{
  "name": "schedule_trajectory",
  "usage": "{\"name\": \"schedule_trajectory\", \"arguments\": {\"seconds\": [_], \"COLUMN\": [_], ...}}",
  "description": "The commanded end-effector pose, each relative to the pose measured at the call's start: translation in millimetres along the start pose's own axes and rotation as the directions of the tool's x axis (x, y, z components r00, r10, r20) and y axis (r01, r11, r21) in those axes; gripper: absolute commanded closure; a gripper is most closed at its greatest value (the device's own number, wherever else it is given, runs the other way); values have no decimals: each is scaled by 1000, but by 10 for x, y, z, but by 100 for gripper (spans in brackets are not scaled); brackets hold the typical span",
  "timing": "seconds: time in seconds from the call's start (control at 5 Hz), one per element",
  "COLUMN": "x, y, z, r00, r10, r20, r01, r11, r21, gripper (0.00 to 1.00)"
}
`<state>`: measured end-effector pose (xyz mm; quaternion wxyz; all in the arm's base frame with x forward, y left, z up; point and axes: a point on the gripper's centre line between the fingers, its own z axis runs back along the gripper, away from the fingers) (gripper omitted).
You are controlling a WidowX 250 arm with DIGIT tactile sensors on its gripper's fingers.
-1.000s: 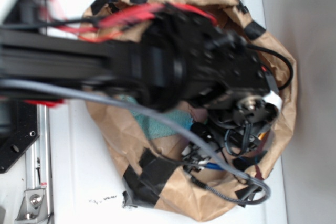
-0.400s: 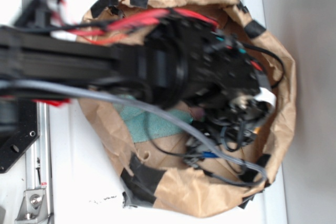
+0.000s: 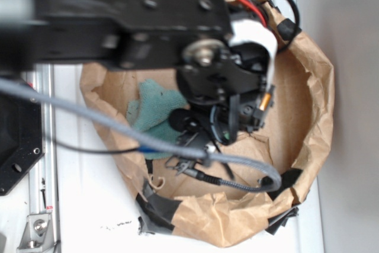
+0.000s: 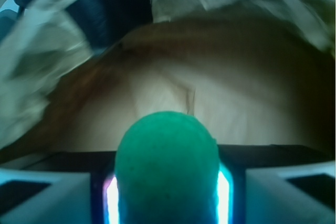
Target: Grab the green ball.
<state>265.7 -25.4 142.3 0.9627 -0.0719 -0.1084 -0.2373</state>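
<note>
In the wrist view the green ball (image 4: 167, 161) fills the space between my gripper's (image 4: 167, 205) two fingers, and its sides press against the lit pads (image 4: 111, 200). The gripper is shut on the ball, above the brown paper floor inside the bag. In the exterior view the black arm and wrist (image 3: 219, 81) hang over the bag and hide the ball and the fingertips.
A crumpled brown paper bag (image 3: 317, 93) with black tape patches (image 3: 160, 208) rings the work area, and its taped wall shows in the wrist view (image 4: 113, 9). A teal terry cloth (image 3: 153, 108) lies on the bag floor. Grey cable (image 3: 243, 163) loops across. A metal rail (image 3: 44, 205) runs along the left.
The arm has moved toward the top of the exterior view and looms larger. This has uncovered more of the bag floor and the teal cloth.
</note>
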Motion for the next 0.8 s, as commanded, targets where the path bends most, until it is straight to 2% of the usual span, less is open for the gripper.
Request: {"name": "schedule_trajectory", "arguments": {"seconds": [0.0,0.2,0.6], "x": [221,230,197], "y": [-170,-136,-106], "z": [521,488,463], "r00": [954,924,903], "r10": [294,368,415], "r20": [-60,-105,-115], "r01": [-278,-342,-386], "r11": [941,917,898], "r21": [194,206,212], "gripper": [100,100,100]}}
